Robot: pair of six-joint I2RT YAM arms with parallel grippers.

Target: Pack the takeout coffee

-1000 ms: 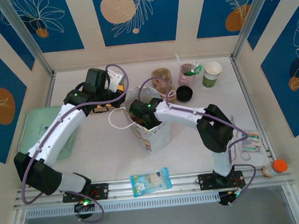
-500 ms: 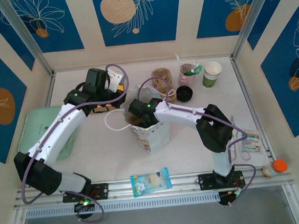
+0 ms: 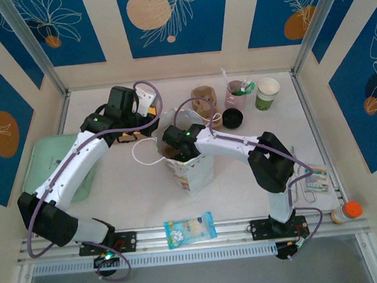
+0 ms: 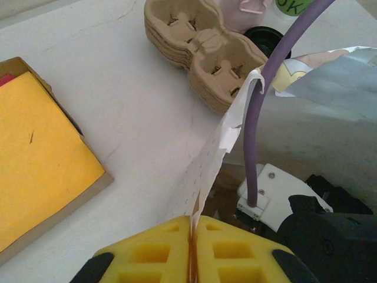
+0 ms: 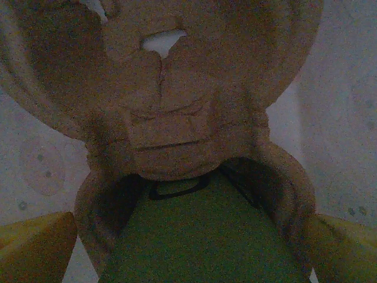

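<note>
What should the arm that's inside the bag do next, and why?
Probably lift the right gripper straight up out of the white paper bag. Its yellow fingers stand wide on either side of the brown pulp cup carrier, which seems to lie inside, and the left gripper pinches the bag's rim open.
</note>
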